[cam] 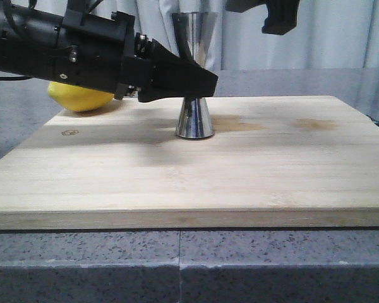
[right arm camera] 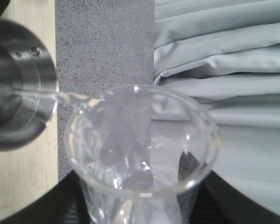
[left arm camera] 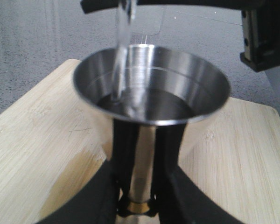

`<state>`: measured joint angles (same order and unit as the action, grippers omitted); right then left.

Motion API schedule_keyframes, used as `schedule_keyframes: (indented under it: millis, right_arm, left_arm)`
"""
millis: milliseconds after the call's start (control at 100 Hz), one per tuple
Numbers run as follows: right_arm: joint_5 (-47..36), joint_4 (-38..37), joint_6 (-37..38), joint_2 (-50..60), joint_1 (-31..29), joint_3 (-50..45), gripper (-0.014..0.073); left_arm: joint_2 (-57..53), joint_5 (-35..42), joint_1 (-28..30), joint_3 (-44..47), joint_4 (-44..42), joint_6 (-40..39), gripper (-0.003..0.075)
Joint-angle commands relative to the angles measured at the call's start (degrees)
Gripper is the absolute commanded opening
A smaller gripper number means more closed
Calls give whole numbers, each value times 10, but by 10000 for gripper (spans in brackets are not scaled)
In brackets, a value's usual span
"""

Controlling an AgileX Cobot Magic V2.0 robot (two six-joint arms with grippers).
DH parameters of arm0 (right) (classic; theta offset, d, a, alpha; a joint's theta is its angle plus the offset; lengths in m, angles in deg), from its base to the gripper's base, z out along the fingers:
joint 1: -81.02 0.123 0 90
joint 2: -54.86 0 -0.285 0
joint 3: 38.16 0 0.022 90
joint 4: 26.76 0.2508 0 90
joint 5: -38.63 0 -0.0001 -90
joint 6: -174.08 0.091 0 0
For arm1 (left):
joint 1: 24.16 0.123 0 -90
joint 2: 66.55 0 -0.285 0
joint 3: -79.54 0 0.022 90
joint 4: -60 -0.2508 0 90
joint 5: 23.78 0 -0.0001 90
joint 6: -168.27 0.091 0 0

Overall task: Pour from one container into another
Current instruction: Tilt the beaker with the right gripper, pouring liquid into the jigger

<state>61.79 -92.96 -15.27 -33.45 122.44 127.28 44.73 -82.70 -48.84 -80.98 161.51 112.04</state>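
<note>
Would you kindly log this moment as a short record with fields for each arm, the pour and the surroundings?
left gripper: shut on the jigger at its gold-banded waist
right gripper: holds the glass beaker tipped above the jigger
pour: clear stream falling into the jigger's top cup
support: wooden board
other: lemon behind the left arm

**Jigger on the board, beaker above it**

The jigger (cam: 194, 120) stands on the cutting board (cam: 252, 170), which lies on the tabletop (cam: 82, 265). A lemon (cam: 82, 98) sits on the board's back left corner. The beaker (right arm camera: 140, 163) is tipped above the jigger.
</note>
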Motion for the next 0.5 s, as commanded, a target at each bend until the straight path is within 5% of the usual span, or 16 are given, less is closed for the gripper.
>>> schedule_keyframes:
  millis: [0,490]
  right_arm:
    - [-22,-30,-2,18,0,19,267]
    - [-29,-54,-2,18,2,19,267]
  left_arm:
    - [-21,-41,-3,-16,46,0,114]
    - [-21,-41,-3,-16,46,0,114]
